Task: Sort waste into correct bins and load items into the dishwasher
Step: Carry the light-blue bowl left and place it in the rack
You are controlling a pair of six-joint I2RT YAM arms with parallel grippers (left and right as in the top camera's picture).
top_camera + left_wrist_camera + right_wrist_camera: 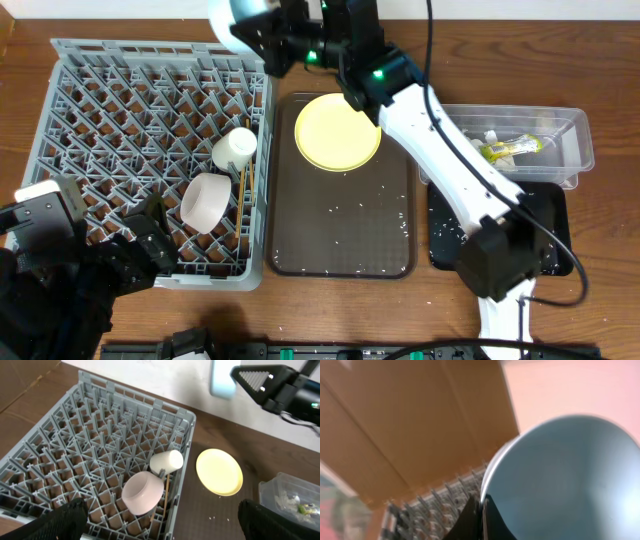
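Note:
My right gripper is shut on the rim of the light blue bowl, held in the air over the far right corner of the grey dishwasher rack. In the rack lie a white cup, a white shallow bowl and chopsticks. The yellow plate sits on the brown tray. My left gripper hangs open over the rack's near side, holding nothing.
Pale food grains are scattered on the brown tray. At the right, a clear tub holds a green-and-yellow wrapper. A black tray lies in front of it, partly under the right arm.

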